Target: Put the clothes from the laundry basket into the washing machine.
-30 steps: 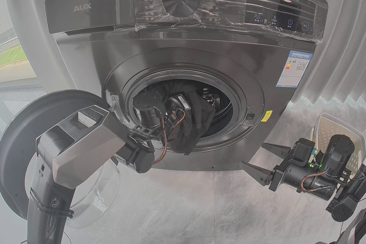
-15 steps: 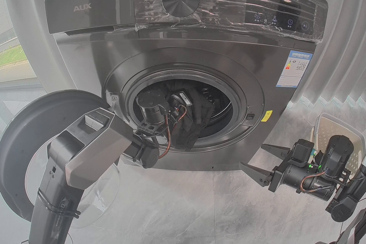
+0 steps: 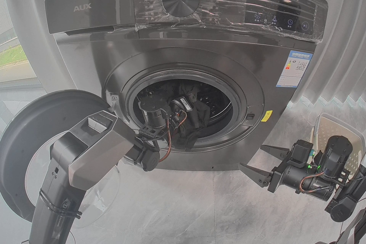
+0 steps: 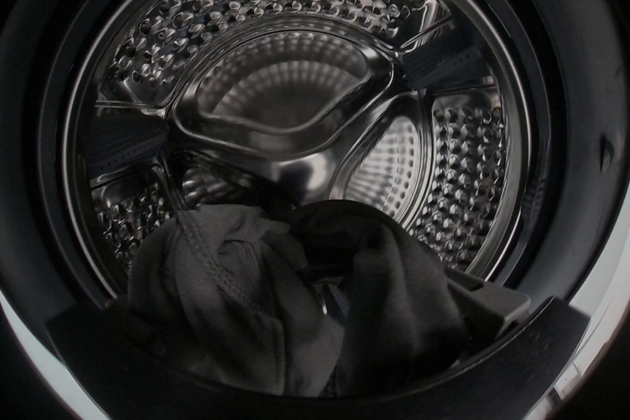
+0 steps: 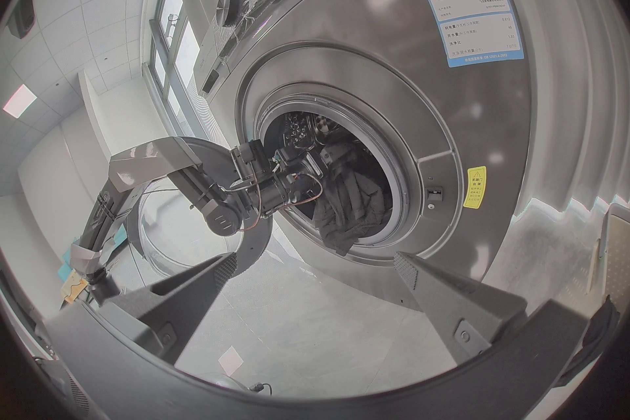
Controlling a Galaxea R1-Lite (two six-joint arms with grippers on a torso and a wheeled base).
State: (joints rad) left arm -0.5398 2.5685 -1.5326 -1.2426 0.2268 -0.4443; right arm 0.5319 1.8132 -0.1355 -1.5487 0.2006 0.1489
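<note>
The round glass-fronted door [image 3: 26,142] of the grey front-loading washing machine [image 3: 190,46] stands swung open at the left. Beside it, the robot's left arm [image 3: 95,145] has dipped slightly in the drum mouth over the past second. The black garment [image 3: 196,119], which had hung well down over the door seal, has been drawn up, and now only a short fold lies on the lower rim. By the look of it, this piece is nearly loaded and needs just a last shove.

The arm is bent at the elbow with its forearm angled up into the opening. The left gripper [image 3: 189,103] is buried in the cloth, but that claw has opened wide. From its wrist camera, the black garment lies heaped at the front of the steel drum [image 4: 282,80], next to a grey garment [image 4: 216,283].

Further right, the right gripper [image 3: 251,156] hangs low before the machine, spread wide and empty. The pale perforated laundry basket [image 3: 328,130] stands behind it on the floor.
</note>
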